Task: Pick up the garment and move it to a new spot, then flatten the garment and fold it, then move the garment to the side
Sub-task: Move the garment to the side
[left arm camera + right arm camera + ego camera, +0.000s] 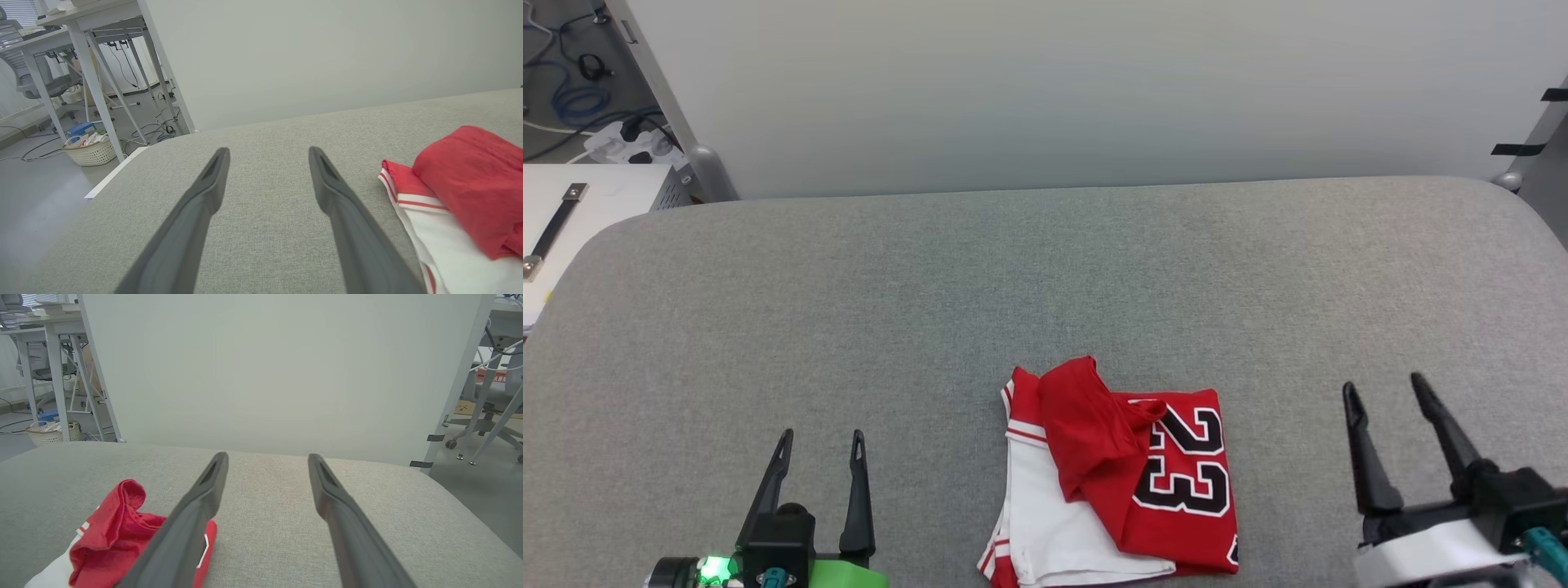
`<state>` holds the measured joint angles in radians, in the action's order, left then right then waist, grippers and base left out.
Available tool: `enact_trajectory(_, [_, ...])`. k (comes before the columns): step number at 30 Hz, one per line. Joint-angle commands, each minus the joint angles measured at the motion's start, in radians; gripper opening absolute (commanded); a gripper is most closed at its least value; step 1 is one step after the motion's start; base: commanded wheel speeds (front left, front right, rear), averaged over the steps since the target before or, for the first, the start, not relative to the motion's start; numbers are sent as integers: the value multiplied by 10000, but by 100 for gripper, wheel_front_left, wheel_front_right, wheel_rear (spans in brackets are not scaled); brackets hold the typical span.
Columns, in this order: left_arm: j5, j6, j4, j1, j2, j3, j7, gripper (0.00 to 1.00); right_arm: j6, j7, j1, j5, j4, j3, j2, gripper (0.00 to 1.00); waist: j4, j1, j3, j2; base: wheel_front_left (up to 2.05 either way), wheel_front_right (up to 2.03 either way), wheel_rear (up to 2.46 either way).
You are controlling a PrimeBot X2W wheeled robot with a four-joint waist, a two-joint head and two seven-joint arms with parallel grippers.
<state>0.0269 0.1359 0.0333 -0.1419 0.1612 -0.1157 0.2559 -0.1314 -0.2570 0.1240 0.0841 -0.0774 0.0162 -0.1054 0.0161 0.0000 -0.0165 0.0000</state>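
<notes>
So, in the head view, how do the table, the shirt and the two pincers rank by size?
1. table
2. shirt
3. right pincer and left pincer: about alike; the right looks slightly bigger, perhaps only nearer the camera.

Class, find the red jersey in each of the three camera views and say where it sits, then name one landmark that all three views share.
Head view: the garment lies bottom centre, crumpled, with the number 23 showing.
Left wrist view: the garment is at the right edge, lower half.
Right wrist view: the garment is in the lower left.
Shared landmark: the grey fabric surface backed by the pale wall panel.
</notes>
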Motion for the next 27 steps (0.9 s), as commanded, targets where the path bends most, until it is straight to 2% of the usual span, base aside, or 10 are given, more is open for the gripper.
enact_trajectory(1, [29,-40,40,-15,-33,47,59,100,7,-47,-426,77,-23,-101,-172,100,32,0,26,0,0,0,0])
enact_trajectory(4, [14,-83,47,58,-37,58,59,100,7,78,-1167,295,10,-71,-643,100,93,0,98,0,0,0,0])
enact_trajectory(9, [-31,-117,62,205,-49,70,59,100,7,1448,-2541,1338,-53,590,-1604,100,236,0,243,0,0,0,0])
enact_trajectory(18, [-109,-129,70,500,-101,24,59,100,7,5751,-4159,3943,-288,2732,-3024,100,627,0,626,0,0,0,0])
enact_trajectory(22, [-128,-107,73,592,-108,35,59,100,7,7704,-4418,4916,-125,3687,-3657,100,741,0,751,0,0,0,0])
enact_trajectory(27, [-158,-97,75,717,-132,-9,59,100,7,9476,-4409,6111,230,4363,-4225,100,857,0,912,0,0,0,0])
